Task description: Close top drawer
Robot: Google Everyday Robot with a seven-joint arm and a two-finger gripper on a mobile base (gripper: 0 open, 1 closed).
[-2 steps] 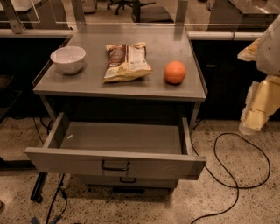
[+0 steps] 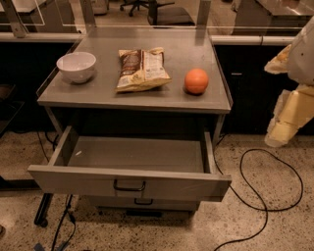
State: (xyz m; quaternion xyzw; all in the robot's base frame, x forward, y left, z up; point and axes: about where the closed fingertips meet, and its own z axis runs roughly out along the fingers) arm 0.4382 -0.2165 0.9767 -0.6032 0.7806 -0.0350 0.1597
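Grey metal top drawer [image 2: 128, 184] pulled out under the table [image 2: 103, 95] front edge, bowl [image 2: 76, 66] near left edge, orange [image 2: 196, 81] near right edge, gripper [image 2: 289, 117] beyond right edge, its grip impossible to tell

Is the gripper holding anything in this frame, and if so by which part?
Nothing is held. The gripper hangs to the right of the cabinet, clear of the open top drawer and its handle.

A speckled terrazzo floor [image 2: 274, 235] is stretching out under warm, dim light, with a black cable [image 2: 260, 150] looping across it at right. Dark cabinets [image 2: 245, 93] are lining the back beneath a pale counter edge [image 2: 255, 39], and an office chair [image 2: 169, 14] is standing beyond.
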